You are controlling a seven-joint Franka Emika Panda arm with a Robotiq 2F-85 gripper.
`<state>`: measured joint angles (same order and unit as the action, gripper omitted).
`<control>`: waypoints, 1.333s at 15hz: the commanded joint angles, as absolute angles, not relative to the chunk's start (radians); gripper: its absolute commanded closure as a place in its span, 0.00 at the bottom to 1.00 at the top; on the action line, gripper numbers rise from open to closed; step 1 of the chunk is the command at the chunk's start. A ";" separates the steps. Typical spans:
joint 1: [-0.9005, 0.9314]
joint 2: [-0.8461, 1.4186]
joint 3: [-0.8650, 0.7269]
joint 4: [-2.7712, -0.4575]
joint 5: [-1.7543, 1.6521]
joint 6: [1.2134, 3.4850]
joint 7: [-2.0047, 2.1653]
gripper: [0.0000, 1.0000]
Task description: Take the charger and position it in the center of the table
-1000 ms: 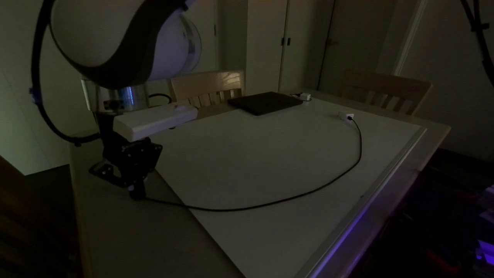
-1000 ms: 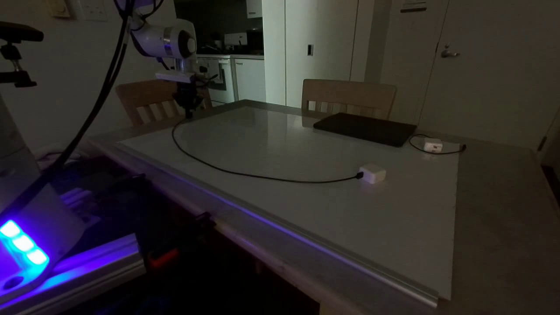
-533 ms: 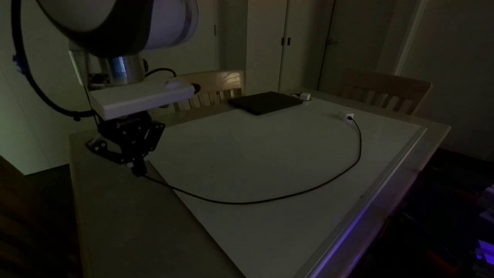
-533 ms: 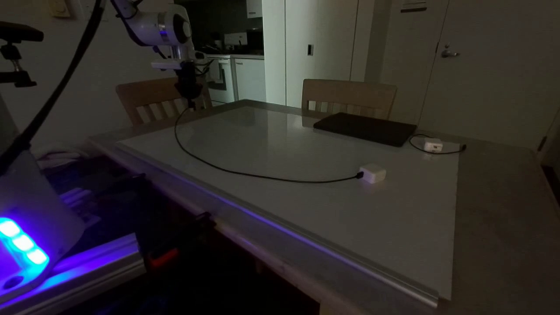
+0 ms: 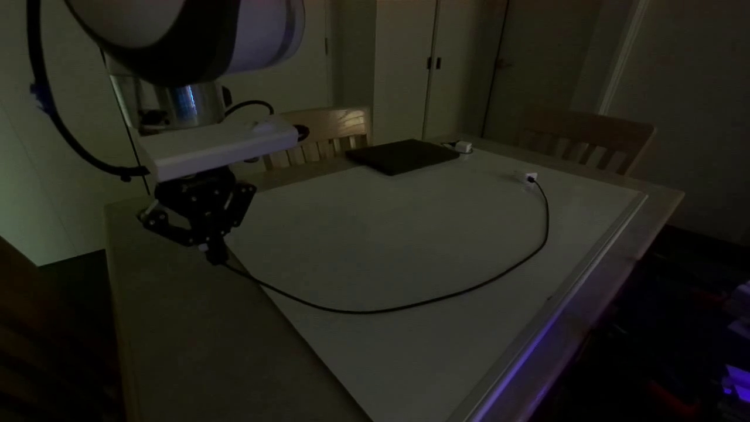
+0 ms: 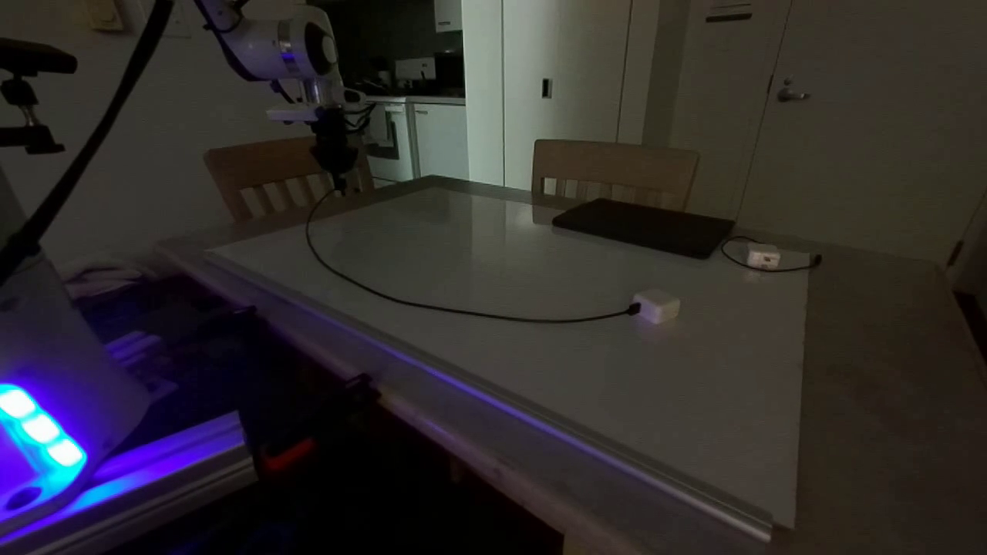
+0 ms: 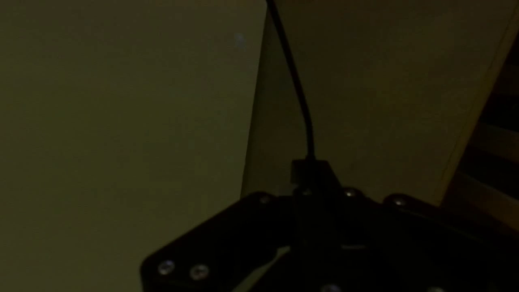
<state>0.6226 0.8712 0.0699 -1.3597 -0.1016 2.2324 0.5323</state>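
The charger is a long thin black cable with a small white plug at its far end; cable and plug show in both exterior views. The plug rests on the white panel of the table, whose grey-beige rim shows around it. My gripper is shut on the cable's free end and holds it above the rim beside the panel's edge. In the wrist view the cable runs out from between the closed fingertips of the gripper. The held end itself is hidden.
A flat dark slab lies at the table's edge. Another white plug with a short black cable lies beside it. Wooden chairs stand against the table. The cable curves across the panel.
My gripper has risen from near the tabletop with the cable end in it, mostly in the first half second. The cable near it has lifted and shifted; the plug has not moved.
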 commanded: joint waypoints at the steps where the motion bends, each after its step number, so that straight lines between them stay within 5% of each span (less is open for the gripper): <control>1: 0.637 0.916 0.044 -1.285 -0.100 2.180 0.584 0.98; 14: 0.630 0.804 -0.160 -1.531 -0.082 2.285 1.225 0.98; 15: 0.598 0.877 -0.105 -1.397 -0.131 2.233 1.175 0.94; 20: 0.596 0.842 -0.119 -1.473 -0.133 2.257 1.241 0.98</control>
